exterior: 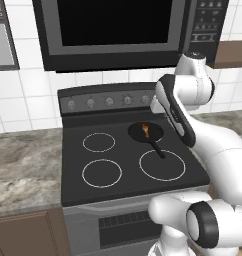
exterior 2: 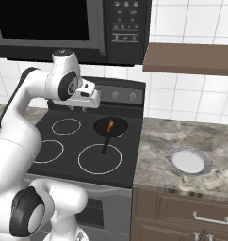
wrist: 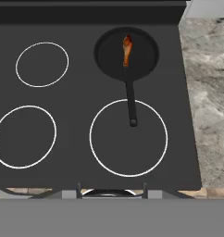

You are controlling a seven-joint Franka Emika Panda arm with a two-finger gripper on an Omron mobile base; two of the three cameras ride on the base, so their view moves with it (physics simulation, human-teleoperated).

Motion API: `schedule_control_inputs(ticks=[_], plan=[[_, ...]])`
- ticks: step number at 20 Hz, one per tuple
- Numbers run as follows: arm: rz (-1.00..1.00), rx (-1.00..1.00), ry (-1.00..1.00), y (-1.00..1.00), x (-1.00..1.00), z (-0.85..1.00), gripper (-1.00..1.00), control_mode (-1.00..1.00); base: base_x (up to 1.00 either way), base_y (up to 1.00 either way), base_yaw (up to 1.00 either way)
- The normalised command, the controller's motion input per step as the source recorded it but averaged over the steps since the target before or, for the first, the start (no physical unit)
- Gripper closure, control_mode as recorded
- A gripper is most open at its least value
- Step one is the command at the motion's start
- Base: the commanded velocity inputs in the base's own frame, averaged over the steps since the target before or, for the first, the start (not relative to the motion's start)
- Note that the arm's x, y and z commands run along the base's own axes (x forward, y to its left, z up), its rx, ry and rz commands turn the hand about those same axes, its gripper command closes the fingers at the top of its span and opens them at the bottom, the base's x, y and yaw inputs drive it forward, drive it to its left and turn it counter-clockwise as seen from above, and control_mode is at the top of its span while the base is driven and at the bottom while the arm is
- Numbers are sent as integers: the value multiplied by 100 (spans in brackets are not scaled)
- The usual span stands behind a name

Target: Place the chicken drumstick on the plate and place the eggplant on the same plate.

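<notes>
Lying in the black frying pan (wrist: 127,55), chicken drumstick (wrist: 127,50); hand's (exterior 2: 94,99) spread unclear.

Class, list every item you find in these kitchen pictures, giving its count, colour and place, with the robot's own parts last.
chicken drumstick: one, orange-brown, lying in the frying pan
frying pan: one, black, on the stove's rear right burner, handle toward the front
plate: one, whitish with grey rim, on the counter right of the stove
stove: one, black top, four ringed burners
microwave: one, dark, above the stove
counter: grey marbled, both sides of the stove
arm: one, white, raised above the stove
</notes>
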Motion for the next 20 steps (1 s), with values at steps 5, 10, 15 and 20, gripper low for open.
schedule_control_inputs(ticks=[5, 10, 15, 20], plan=[[0, 0, 0, 0, 0, -2, -100, -100, 0, 0, 0], [0, 0, 0, -2, 17, -39, -100, -100, 0, 0, 0], [0, 0, 0, -28, 23, -70, -100, -100, 0, 0, 0], [0, 0, 0, -14, 34, -55, -100, -100, 0, 0, 0]])
